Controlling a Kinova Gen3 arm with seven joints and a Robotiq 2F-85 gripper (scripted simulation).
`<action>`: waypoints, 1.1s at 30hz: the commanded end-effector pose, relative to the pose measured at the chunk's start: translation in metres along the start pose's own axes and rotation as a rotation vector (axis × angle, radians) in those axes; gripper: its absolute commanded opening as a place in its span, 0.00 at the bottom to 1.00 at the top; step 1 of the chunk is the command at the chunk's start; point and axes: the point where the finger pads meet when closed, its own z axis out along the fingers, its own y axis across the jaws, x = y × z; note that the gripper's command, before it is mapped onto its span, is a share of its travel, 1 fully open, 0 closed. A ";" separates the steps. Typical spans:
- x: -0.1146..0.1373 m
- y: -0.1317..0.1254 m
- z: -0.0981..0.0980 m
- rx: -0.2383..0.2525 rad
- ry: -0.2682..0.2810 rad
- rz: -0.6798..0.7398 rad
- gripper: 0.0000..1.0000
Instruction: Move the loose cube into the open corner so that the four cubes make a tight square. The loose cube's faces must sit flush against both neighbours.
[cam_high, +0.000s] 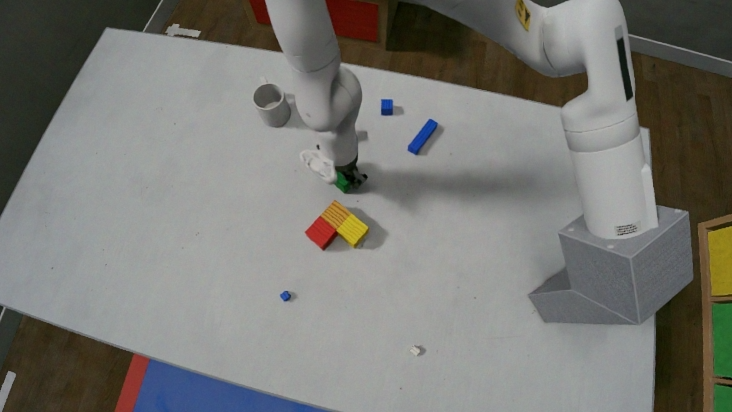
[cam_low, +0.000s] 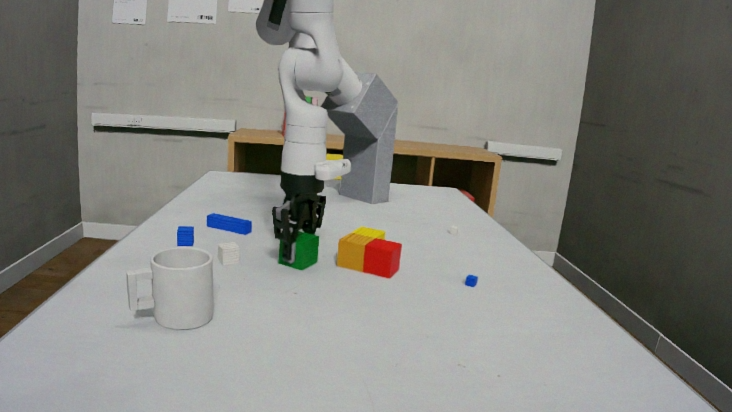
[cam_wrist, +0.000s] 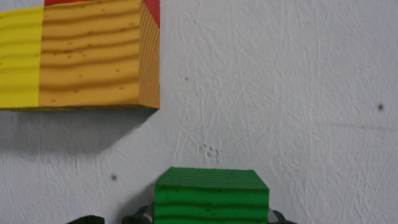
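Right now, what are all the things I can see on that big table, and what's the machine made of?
green cube: one, green, in the tool
large cubes: three, orange, yellow, red, touching in an L
mug: one, white, beyond the green cube from the L
long block: one, blue, near the mug's side
small cubes: two blue, two white, scattered
arm: one, white, on a grey base
tool: one, black, around the green cube
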 end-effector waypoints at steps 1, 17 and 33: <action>0.001 0.001 0.000 -0.003 0.001 -0.008 0.10; -0.001 0.000 -0.019 -0.002 -0.001 -0.008 0.10; -0.001 0.000 -0.053 -0.002 -0.001 -0.008 0.10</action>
